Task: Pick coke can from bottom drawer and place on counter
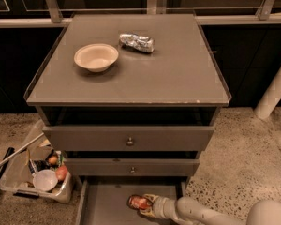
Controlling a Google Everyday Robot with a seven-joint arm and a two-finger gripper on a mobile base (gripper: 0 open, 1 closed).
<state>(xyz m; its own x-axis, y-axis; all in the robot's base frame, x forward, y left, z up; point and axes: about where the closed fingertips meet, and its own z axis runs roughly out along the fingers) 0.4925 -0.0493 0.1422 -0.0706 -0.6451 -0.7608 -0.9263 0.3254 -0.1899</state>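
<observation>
Pincer [146, 205] is low inside the open bottom drawer [105, 205], on the end of the pale arm [196, 212] that comes in from lower right. Coke can [137, 202] is on the drawer floor, right of centre, apparently lying on its side, right up against the pincer's tip. The pincer is closing on the can. Bench [178, 74] top carries a cream bowl [96, 56] on the left half and a crumpled foil packet [136, 42] behind and right of it, near each other but apart. Two upper drawer fronts, top drawer [168, 137] and middle drawer [98, 167], each show one small knob. Clear plastic bin [18, 184] holding a white cup and assorted bits sits on the speckled floor [234, 149] left of the cabinet.
</observation>
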